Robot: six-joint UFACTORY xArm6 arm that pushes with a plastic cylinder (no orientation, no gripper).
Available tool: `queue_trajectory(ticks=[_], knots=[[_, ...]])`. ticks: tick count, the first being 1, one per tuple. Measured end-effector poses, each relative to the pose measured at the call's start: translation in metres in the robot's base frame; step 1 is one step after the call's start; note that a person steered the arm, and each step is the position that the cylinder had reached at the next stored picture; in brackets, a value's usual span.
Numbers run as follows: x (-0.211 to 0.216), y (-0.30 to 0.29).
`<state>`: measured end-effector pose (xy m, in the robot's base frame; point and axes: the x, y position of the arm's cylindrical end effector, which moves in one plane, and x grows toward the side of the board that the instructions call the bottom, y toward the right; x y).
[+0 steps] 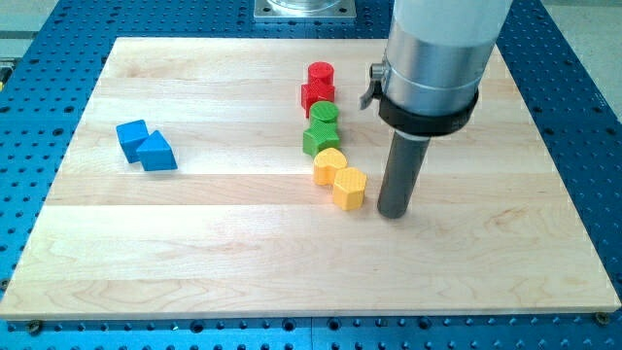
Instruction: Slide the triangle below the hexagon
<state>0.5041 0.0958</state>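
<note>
Eight blocks sit on the pale wooden board (292, 282), and my tip (392, 215) is planted on the wood just to the view's right of the yellow hexagon (350, 187), near it, though contact can't be judged from here. No claw on this arm, only a straight dark rod under a fat grey cylinder, so there is nothing to spread or pinch.

Over to the view's left, well apart from everything else, sits the blue triangle (156, 154), touching a blue cube (131, 138) that lies just above and left of it.

Back in the middle, a column runs down the board: a red cylinder (321, 74) at the top, a red star-like block (317, 95) pressed beneath it, then a green rounded block (324, 114), then a green star-like block (321, 138). Below those comes a yellow heart-like block (329, 165), and the yellow hexagon touches its lower right side. The rod stands upright, with the board's lower half open wood below it.
</note>
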Motion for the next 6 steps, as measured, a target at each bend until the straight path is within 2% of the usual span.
queue_trajectory(ticks=[2,3,4,5,6], knots=[[-0.001,-0.044],[0.013,-0.058],[0.045,-0.129],[0.042,-0.242],[0.020,-0.330]])
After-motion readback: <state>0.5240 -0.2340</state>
